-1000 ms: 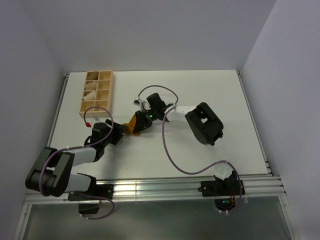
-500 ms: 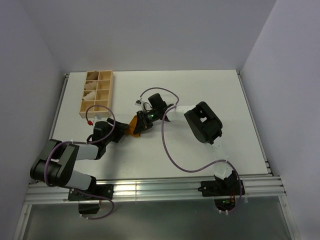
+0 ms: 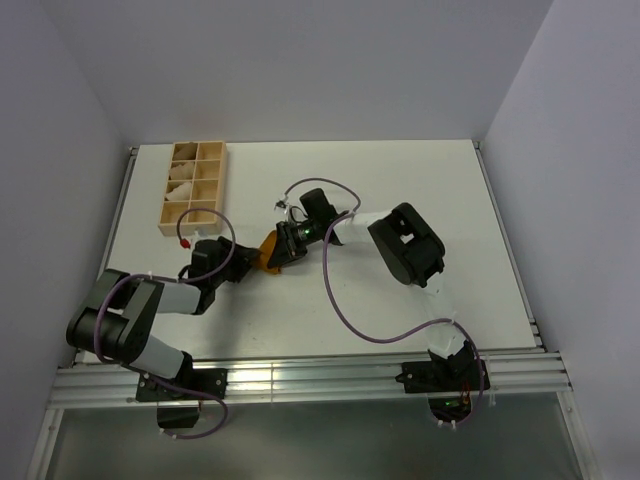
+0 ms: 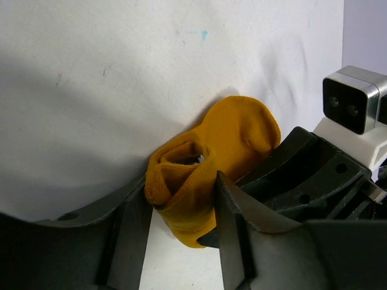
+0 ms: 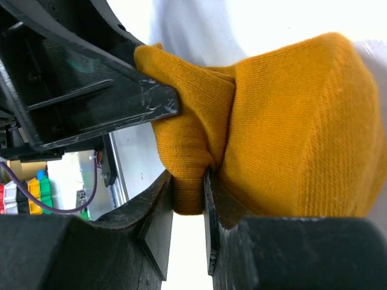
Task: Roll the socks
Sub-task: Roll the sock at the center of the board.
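White table [image 3: 400, 180], lavender walls [image 3: 300, 60]; right fingers [image 5: 156, 225] pinch the sock [image 4: 236, 130], left fingers [image 4: 233, 225] flank it, grip unclear.

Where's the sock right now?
Top view, table centre-left: the sock lies between the right pincer, pinching a fold, and the left pincer, straddling its rolled end.

A mustard-orange sock [image 5: 290, 121] filled the upper right of the view, bunched into thick folds against the white table [image 5: 199, 24]. The right gripper [image 5: 188, 193] pinched one hanging fold between its two dark fingers, jaws nearly together. From the upper left, the left gripper's dark finger [image 5: 103, 90] touched the sock's leftmost fold. A purple cable [image 5: 66, 208] showed at lower left.
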You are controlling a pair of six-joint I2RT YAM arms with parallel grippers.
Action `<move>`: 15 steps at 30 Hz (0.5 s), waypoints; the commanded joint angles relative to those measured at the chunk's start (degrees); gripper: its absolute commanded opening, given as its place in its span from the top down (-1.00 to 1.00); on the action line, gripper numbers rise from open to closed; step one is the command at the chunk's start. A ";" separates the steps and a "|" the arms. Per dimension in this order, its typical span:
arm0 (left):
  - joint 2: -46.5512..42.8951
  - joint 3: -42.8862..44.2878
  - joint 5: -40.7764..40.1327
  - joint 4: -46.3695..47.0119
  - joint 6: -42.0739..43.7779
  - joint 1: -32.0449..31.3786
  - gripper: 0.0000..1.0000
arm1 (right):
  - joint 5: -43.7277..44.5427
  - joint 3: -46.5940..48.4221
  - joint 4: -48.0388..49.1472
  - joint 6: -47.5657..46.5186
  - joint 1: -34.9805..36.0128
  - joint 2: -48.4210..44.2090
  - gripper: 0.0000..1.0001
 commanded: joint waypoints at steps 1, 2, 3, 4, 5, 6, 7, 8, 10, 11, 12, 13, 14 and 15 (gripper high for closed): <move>2.31 0.90 -0.70 -5.84 1.53 -0.87 0.04 | 1.70 -2.05 -2.38 0.28 0.16 2.17 0.99; 2.40 1.16 -0.79 -6.63 1.61 -0.87 0.08 | 2.05 -2.22 -2.46 0.11 0.16 1.99 0.99; 2.66 1.69 -0.79 -7.07 1.79 -0.96 0.15 | 2.31 -2.66 -2.38 -0.24 0.16 1.47 0.97; 2.75 2.04 -0.96 -7.42 2.05 -1.05 0.24 | 2.75 -3.01 -2.20 -0.42 0.16 1.20 0.96; 2.84 2.39 -1.14 -8.64 2.23 -1.14 0.36 | 3.45 -3.36 -1.85 -0.51 0.16 0.85 0.95; 2.93 3.00 -1.23 -9.18 2.58 -1.23 0.39 | 4.07 -3.80 -2.02 -0.77 0.16 0.50 0.93; 3.10 3.36 -1.49 -9.88 2.76 -1.49 0.41 | 4.59 -4.06 -2.11 -1.38 0.16 -0.37 0.87; 3.19 3.71 -1.49 -10.41 3.11 -1.49 0.50 | 5.73 -4.50 -2.29 -1.83 0.16 -0.90 0.80; 3.36 4.77 -1.75 -11.99 3.72 -1.75 0.53 | 6.96 -5.03 -2.64 -3.23 0.08 -3.18 0.54; 3.37 5.03 -1.84 -12.34 3.90 -1.84 0.56 | 7.84 -5.73 -2.73 -3.67 0.16 -4.32 0.42; 3.45 5.55 -2.02 -13.22 4.25 -1.93 0.57 | 9.68 -6.17 -2.90 -4.46 0.16 -5.47 0.32; 3.37 5.82 -2.02 -13.49 4.43 -2.10 0.58 | 11.09 -6.70 -3.08 -6.21 0.16 -8.18 0.15; 3.45 6.08 -2.02 -13.84 4.69 -2.19 0.58 | 12.32 -7.23 -3.34 -7.01 0.16 -9.68 0.04; 3.37 6.61 -2.19 -14.28 4.95 -2.28 0.59 | 14.16 -8.54 -3.17 -8.06 0.16 -11.26 -0.05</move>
